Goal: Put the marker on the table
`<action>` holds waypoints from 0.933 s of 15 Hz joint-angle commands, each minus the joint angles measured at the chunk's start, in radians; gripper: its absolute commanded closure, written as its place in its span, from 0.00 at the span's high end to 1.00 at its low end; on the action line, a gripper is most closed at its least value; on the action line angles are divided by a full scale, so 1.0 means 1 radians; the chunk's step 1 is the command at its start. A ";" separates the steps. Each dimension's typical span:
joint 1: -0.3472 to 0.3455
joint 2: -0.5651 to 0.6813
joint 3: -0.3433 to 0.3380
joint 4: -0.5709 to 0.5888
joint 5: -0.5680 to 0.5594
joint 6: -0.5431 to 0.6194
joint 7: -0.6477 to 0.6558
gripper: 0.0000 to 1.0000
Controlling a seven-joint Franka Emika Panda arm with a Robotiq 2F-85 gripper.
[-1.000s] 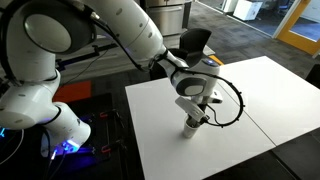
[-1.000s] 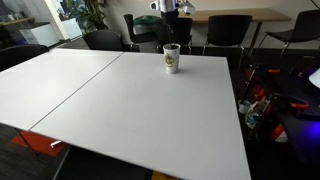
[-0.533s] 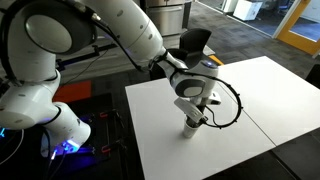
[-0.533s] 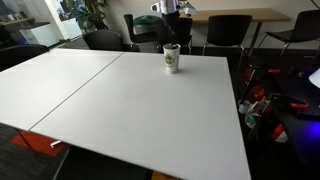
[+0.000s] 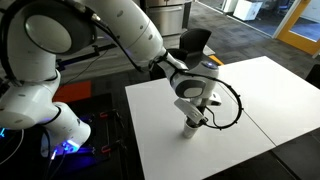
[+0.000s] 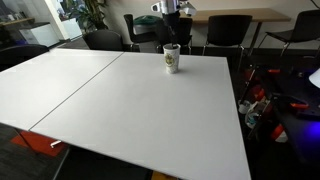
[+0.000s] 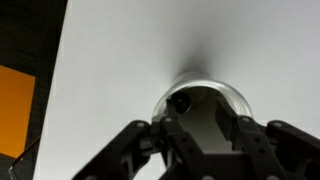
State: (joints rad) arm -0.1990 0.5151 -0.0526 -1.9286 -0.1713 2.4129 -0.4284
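Marker (image 7: 181, 101), wrist view: a dark round end inside the cup (image 7: 228, 100), apparently upright, just ahead of the spread, empty hand (image 7: 205, 128). In an exterior view the hand (image 5: 193, 114) hangs right over the cup (image 5: 191, 126) on the worktop (image 5: 160, 140). In an exterior view the hand (image 6: 173, 10) is directly above the cup (image 6: 172, 59); the marker is too small to see.

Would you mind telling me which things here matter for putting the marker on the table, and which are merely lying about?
For the job:
- marker, seemingly the dark tip inside the cup
- cup, holding it
- table
- gripper, open above the cup

Just lying about:
- chairs behind the table
- plant
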 commanded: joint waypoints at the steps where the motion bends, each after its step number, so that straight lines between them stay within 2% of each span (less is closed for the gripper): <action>1: 0.003 0.003 -0.006 0.016 -0.001 -0.024 0.013 0.31; 2: 0.004 0.004 -0.006 0.018 -0.002 -0.025 0.015 0.27; 3: 0.004 0.005 -0.006 0.020 -0.002 -0.026 0.015 0.17; 5: 0.005 0.007 -0.007 0.023 -0.003 -0.029 0.016 0.11; 9: 0.008 0.010 -0.009 0.030 -0.007 -0.033 0.021 0.16; 11: 0.009 0.009 -0.009 0.031 -0.007 -0.035 0.023 0.03; 14: 0.013 -0.002 -0.009 0.032 -0.003 -0.047 0.037 0.00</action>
State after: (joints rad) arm -0.1982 0.5177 -0.0533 -1.9184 -0.1721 2.4093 -0.4235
